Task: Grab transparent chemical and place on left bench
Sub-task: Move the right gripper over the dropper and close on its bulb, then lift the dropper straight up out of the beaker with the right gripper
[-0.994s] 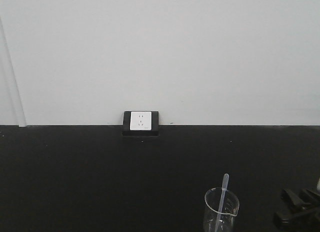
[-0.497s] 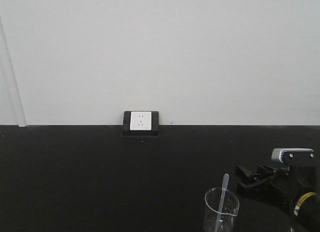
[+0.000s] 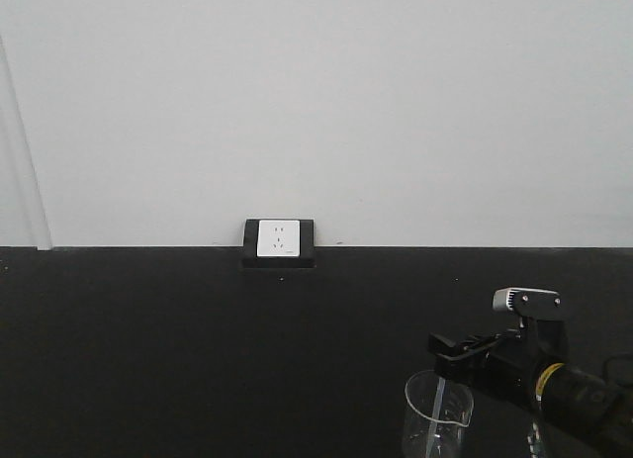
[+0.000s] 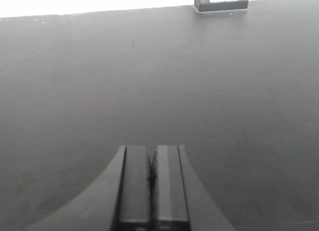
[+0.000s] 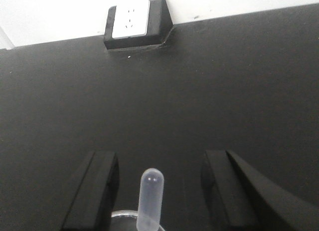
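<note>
From where I stand, the right gripper (image 5: 158,163) hangs with jaws spread either side of the clear pipette (image 5: 149,193), which stands in the glass beaker (image 3: 438,415). The left gripper (image 4: 151,161) has its jaws pressed together.

Clear pipette (image 5: 150,192) within splayed end effector (image 5: 158,187)

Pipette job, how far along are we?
Done: the right gripper is lined up, jaws open either side of the pipette. In hand: nothing gripped yet; the pipette stands in the beaker. Left: close, lift it out, carry it to the left bench, not in view. The left gripper is shut.
</note>
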### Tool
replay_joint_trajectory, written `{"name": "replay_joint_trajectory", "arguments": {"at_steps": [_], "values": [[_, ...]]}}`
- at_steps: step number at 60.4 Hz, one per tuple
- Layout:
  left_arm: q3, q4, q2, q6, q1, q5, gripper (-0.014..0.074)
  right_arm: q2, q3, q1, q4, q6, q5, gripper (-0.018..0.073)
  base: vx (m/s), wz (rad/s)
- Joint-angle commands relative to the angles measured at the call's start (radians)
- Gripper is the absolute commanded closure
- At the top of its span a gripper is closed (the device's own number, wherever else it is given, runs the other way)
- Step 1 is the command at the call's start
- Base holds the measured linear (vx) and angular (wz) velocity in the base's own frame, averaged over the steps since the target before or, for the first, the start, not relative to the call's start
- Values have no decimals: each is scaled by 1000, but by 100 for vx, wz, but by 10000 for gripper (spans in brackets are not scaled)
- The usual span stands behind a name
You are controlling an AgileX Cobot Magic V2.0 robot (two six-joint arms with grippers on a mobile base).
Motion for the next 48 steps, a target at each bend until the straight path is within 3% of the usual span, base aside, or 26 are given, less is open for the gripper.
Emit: {"name": "replay_joint_trajectory", "arguments": {"at_steps": [1, 26, 48], "values": [[16, -1, -19, -8, -2, -78, 600, -28, -35, 1, -2, 13, -77, 117, 0, 0], [16, -1, -19, -8, -2, -78, 600, -23, -35, 1, -17, 16, -81, 291, 0, 0], [16, -1, -19, -8, -2, -78, 600, -23, -35, 1, -18, 24, -84, 364, 0, 0]]}}
